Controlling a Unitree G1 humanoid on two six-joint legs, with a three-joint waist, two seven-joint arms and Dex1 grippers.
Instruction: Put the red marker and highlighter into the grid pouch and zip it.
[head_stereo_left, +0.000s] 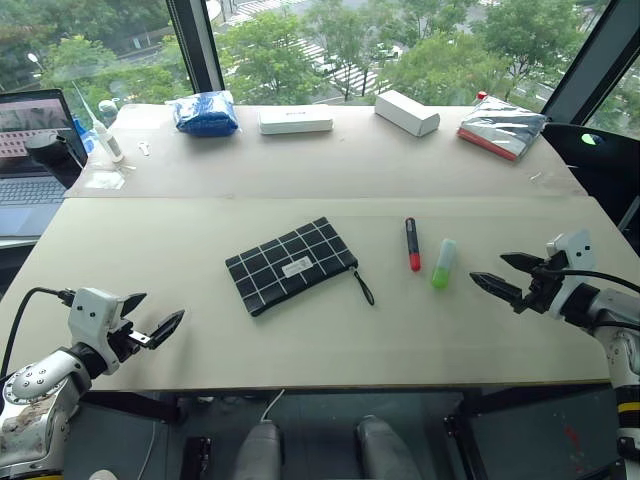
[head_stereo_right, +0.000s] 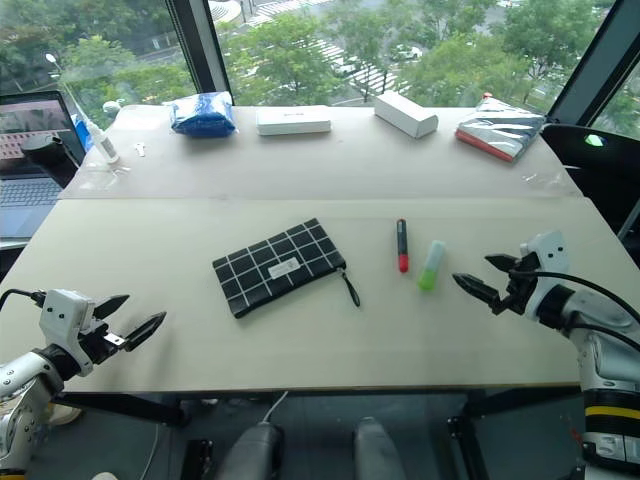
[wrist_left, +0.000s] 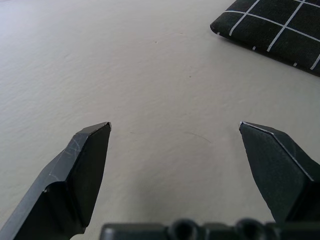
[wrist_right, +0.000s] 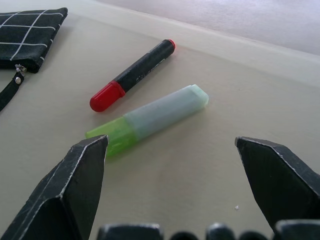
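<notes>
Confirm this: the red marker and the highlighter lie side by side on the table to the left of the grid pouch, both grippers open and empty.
Wrong side. In the left eye view the red marker and highlighter lie side by side on the table to the right of the grid pouch. The left gripper and right gripper are open and empty.

Place: office or lab workspace high in a building | Evidence: wide pale table (head_stereo_left: 300, 350) set against tall windows (head_stereo_left: 300, 40) over treetops and a street; open laptop (head_stereo_left: 30, 165) at the table's left edge; white boxes (head_stereo_left: 405, 111) along the far side
</notes>
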